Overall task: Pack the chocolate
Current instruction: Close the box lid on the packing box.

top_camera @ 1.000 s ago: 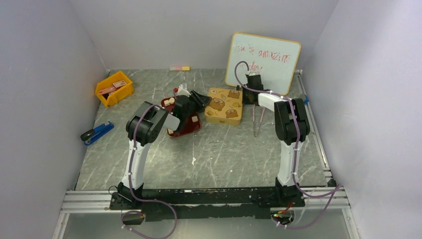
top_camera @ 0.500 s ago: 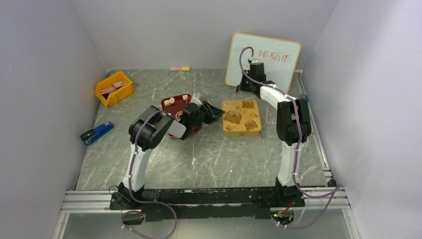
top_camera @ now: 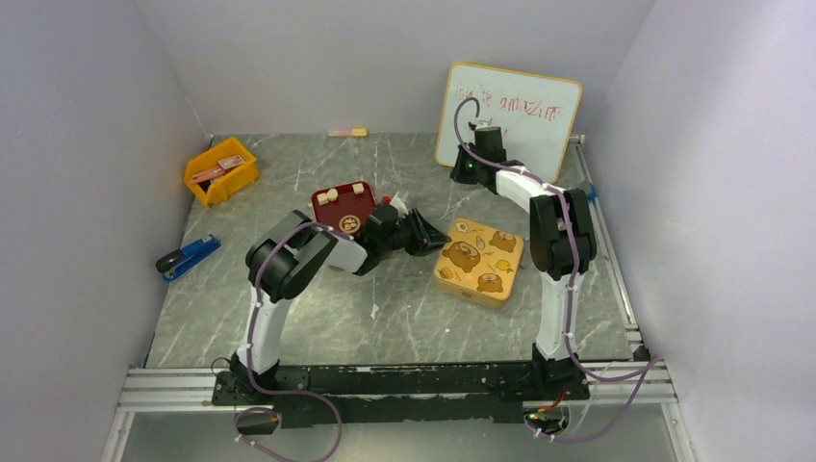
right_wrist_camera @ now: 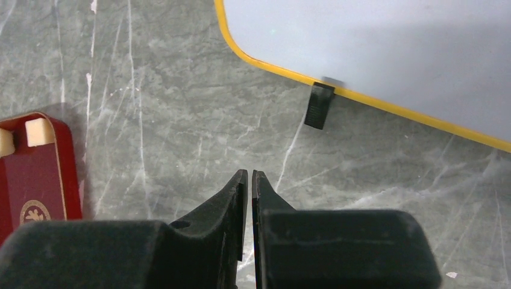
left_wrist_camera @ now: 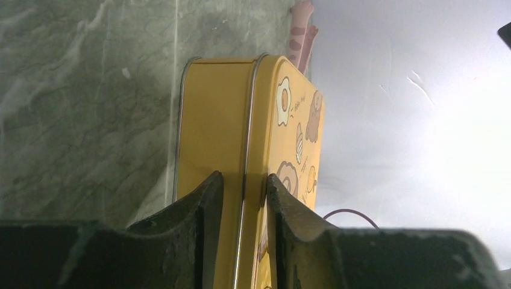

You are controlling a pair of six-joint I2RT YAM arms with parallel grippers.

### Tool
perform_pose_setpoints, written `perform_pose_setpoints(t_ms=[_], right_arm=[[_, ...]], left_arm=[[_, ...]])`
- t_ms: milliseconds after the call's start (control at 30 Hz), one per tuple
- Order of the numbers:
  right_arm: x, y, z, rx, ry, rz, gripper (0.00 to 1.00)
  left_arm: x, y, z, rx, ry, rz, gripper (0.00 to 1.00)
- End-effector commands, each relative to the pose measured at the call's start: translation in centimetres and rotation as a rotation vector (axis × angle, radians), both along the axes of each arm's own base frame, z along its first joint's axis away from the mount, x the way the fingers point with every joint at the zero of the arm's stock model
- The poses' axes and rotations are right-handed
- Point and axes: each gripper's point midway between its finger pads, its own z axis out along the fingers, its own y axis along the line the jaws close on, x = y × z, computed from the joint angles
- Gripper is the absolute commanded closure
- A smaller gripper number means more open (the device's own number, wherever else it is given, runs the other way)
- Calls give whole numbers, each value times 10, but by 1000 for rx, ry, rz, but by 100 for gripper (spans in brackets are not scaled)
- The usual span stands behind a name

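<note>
Three pale chocolate pieces (top_camera: 328, 195) show in the dark red tray (top_camera: 344, 214) at mid-table; another small piece (top_camera: 374, 310) lies loose on the table in front. My left gripper (top_camera: 433, 242) is shut on the near-left edge of the gold bear tin (top_camera: 479, 262). In the left wrist view its fingers clamp the tin (left_wrist_camera: 223, 120) across the lid seam, my left gripper (left_wrist_camera: 244, 176) at its rim. My right gripper (top_camera: 465, 173) hovers by the whiteboard, shut and empty (right_wrist_camera: 249, 174). That view shows the tray's corner (right_wrist_camera: 42, 180) with a chocolate piece (right_wrist_camera: 39, 131).
A whiteboard (top_camera: 510, 120) leans on the back wall, its foot (right_wrist_camera: 318, 105) just ahead of my right gripper. A yellow bin (top_camera: 220, 170) and a blue stapler (top_camera: 188, 256) lie at the left. A pink spotted stick (left_wrist_camera: 301, 30) shows beyond the tin.
The left gripper has dragged the gold tin right and toward the front, away from the red tray. The right gripper has left the tin and drawn back to the whiteboard.
</note>
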Motion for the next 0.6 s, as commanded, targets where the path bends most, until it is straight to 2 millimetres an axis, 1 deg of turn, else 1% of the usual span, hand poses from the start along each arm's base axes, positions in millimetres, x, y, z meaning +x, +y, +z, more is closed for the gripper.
perform_pose_setpoints(t_ms=[0,67,200,233,300,367,433,533,567], right_arm=[[5,1,37,33,-109,3,88],[3,-3,49,25,-136,-14,89],[-6,-16,83,2,-191,-68,89],[-9,-20,90,-4,-200,-80,88],[-17,-28,110,-16,-222,-109,88],[-28,-35,123,-31,-228,-135,87],[-40,-44,133,-50,-232,-163,87],[-62,-59,141,-80,-226,-217,84],[-71,-65,139,-89,-221,-235,83]], left_arm=[[-32,58,-98,320,256,55,94],[-28,66,-98,342,260,79,95],[-23,78,-98,364,269,113,95],[-22,79,-98,372,267,121,95],[-20,84,-96,383,267,146,95],[-18,88,-95,382,269,165,95],[-17,91,-93,383,271,177,95],[-11,93,-87,378,261,183,95],[-10,93,-83,376,254,181,95]])
